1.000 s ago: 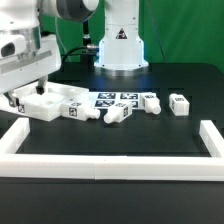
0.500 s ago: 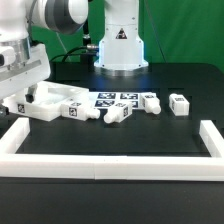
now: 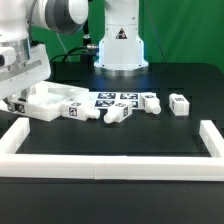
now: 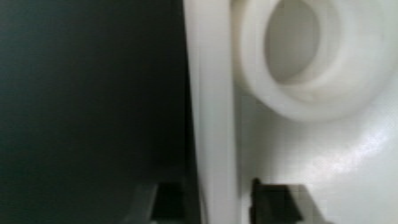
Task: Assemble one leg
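Gripper (image 3: pixel 20 100) sat low at the edge of the panel (image 3: pixel 55 100); legs lay loose on the table (image 3: pixel 110 200).
The border rail (image 3: pixel 110 160) ran along the front, the square panel lay at the exterior view's left, and the marker board (image 3: pixel 115 98) was beside it. In the wrist view the panel's rim passed between the fingertips (image 4: pixel 173 200), one on each side; clamped or just clear, could not tell. Nearest leg (image 3: pixel 118 114) lay tilted in front of the marker board. Second leg (image 3: pixel 150 103) and third leg (image 3: pixel 178 105) were farther toward the exterior view's right.
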Controlling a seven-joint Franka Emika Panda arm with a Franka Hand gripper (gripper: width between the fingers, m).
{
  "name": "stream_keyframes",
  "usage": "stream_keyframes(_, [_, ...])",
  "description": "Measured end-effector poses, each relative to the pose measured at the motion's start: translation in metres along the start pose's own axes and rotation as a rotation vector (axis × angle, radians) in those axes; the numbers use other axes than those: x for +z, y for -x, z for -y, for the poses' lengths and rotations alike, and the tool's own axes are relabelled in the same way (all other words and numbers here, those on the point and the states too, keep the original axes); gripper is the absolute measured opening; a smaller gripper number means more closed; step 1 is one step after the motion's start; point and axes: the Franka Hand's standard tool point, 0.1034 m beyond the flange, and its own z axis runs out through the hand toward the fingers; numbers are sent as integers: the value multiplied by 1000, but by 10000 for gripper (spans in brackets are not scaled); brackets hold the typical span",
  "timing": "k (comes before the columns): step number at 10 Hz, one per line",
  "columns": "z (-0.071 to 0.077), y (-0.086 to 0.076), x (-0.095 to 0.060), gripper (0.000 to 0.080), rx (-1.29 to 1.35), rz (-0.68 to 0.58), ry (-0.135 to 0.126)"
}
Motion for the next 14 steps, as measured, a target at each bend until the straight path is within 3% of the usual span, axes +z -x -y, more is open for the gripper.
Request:
stream_keyframes(1, [-1,0,0,55,1,0,2])
stream_keyframes(5, [-1,1,0,55,2,1,2])
stream_keyframes(6, [-2,5,-3,55,11,2,9])
stream_keyframes(7, [-6,7,-19,55,68,-4,34])
stream_keyframes(8, [-10,-1,-43,55,164,-17,67])
stream_keyframes(9, [-12,-18,-62,55,244,-19,78])
stream_keyframes(11, [-20,-71,-93,55,506,-7,67])
stream_keyframes(13, [-26,-114,-99,55,632,-8,73])
stream_keyframes(14, [-25,-113,-97,55,596,-11,69])
